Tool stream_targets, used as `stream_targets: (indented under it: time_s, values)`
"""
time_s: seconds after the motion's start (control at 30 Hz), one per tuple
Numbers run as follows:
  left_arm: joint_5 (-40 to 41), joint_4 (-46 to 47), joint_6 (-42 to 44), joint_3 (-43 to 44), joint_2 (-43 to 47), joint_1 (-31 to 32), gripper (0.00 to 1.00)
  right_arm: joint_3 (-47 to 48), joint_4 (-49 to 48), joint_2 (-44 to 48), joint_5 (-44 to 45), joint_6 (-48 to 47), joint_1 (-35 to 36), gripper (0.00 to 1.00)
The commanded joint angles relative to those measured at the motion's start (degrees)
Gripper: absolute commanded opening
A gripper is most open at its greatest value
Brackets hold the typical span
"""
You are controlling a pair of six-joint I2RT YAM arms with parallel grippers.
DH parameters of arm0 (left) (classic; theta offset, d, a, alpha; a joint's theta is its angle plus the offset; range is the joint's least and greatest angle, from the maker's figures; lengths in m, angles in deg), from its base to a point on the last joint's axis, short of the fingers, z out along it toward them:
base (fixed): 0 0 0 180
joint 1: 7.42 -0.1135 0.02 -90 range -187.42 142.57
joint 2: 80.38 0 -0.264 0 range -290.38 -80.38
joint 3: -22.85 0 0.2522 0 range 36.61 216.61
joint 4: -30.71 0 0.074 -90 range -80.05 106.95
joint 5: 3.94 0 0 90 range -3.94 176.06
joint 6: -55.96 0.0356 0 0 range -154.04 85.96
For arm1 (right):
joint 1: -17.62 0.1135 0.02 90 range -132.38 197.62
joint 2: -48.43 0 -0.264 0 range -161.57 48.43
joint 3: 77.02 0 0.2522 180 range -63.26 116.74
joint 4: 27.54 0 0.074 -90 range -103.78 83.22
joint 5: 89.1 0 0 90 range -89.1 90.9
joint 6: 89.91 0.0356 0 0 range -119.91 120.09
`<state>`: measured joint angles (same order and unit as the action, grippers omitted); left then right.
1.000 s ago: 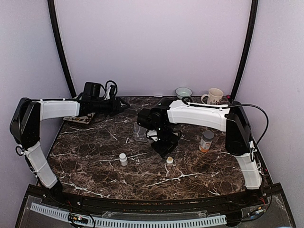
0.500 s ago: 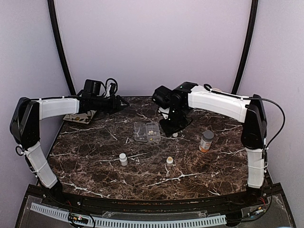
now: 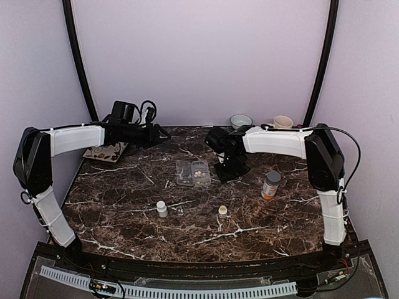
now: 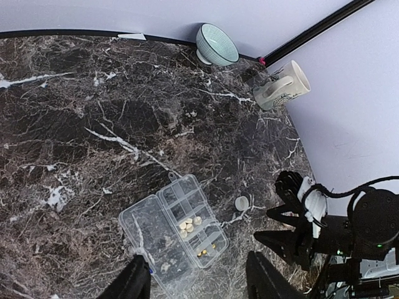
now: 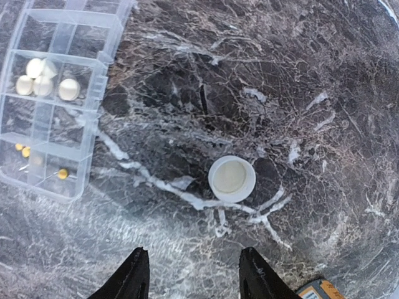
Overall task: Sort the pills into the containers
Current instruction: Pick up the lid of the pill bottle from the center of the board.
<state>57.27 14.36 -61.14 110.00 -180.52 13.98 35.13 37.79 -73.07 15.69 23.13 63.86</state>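
Both tools are released and empty. The right tool (image 5: 194,277) hangs with its jaws apart over the counter (image 5: 312,93), and the left tool (image 4: 199,283) is parted too, with the open pill box (image 4: 171,233) just ahead of it. The pills (image 5: 42,86) lie clustered in two compartments, ahead and to the left of the right tool. A white cap (image 5: 231,178) sits just ahead of its fingertips. We judge the pills light, hard, smooth and quick to roll or skip. We would pinch one gently across its rim, using the very tips only.
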Motion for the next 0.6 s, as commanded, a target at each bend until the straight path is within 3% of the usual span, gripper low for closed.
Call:
stream_targets:
  time_s: [0.0,0.57]
  values:
    - [0.32,-1.89,1.40,1.95,1.83,0.38,0.55,1.04,-3.22,-3.28,1.91,1.32,-1.35,0.51]
    - [1.02,-3.18,3.08,3.12,0.83,0.83,0.55,0.46,-7.13,-5.68,-1.37,1.13,-4.39,0.51]
